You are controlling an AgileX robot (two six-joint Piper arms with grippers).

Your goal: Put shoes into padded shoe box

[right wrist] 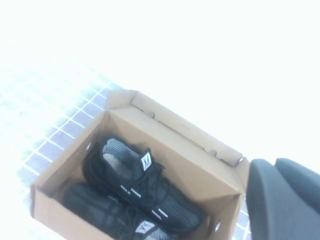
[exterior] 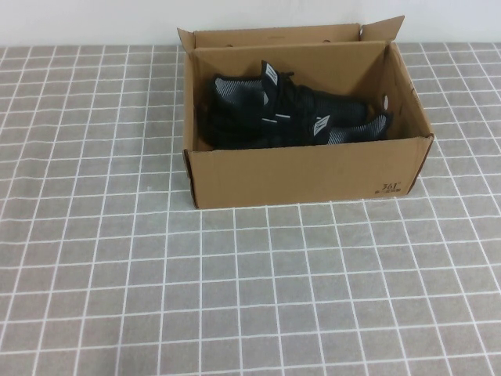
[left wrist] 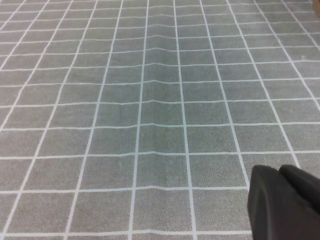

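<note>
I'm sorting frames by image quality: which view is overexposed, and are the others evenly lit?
Right wrist view: background blown out white, though the shoes in the padded shoe box stay readable beside the right gripper. High view: even light, box interior shaded. Left wrist view: soft, even light on the tablecloth; left gripper dark.

Both shoes [exterior: 293,110] in padded shoe box [exterior: 305,176], no arms or grippers in the high view.
Box sits at 12 o'clock on the grey grid tablecloth [exterior: 235,290], flaps upright, "361" print [exterior: 391,189] on the near wall toward 3 o'clock. Shoes lie side by side, touching, heels pointing opposite ways: one toward 9, one toward 3.
</note>
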